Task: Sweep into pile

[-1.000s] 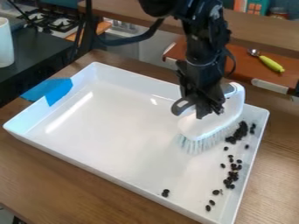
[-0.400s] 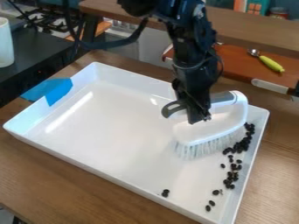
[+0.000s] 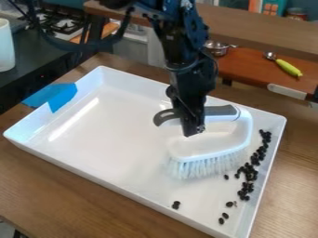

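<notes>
The gripper (image 3: 195, 132) hangs over the right-centre of the white tray (image 3: 142, 199), shut on the grey handle of a white brush (image 3: 211, 139). The brush's pale bristles (image 3: 205, 167) point toward the tray's near side, at or close to its floor. Black beans (image 3: 249, 173) lie in an uneven band along the tray's right wall, densest just right of the bristles. Several beans are scattered nearer the front right corner, and a couple (image 3: 176, 204) sit apart near the front wall.
Blue tape (image 3: 62, 96) covers part of the tray's left wall. Behind the tray are an orange-brown board (image 3: 248, 69), a metal pot (image 3: 217, 47) and a spoon with a green handle (image 3: 288, 68). A white container (image 3: 6, 45) stands at the far left.
The gripper and brush have moved left and somewhat toward the viewer, with the brush turning. Beans beside the bristles have shifted toward the front, from a clump into a longer band.
</notes>
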